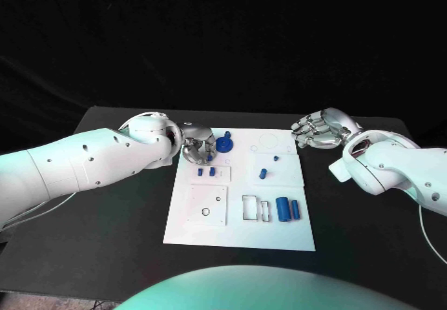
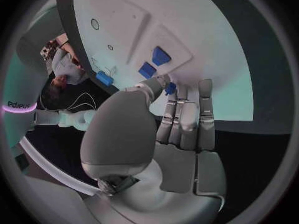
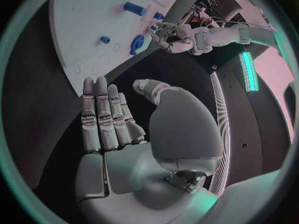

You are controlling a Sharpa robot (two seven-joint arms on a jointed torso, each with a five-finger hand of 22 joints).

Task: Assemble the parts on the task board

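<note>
The left hand (image 2: 163, 115) pinches a small blue part (image 2: 170, 88) at its fingertips above the task board (image 1: 280, 226); a loose pinch might drop it. The right hand (image 1: 320, 129) hovers open, empty.

Task board (image 1: 240, 223): white rectangular plate, flat at table centre, bearing small blue parts (image 1: 287, 210), some lying, some standing in recesses.

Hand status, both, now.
Left hand: pinching a small blue part over the white task board.
Right hand: open, fingers extended, holding nothing.
</note>
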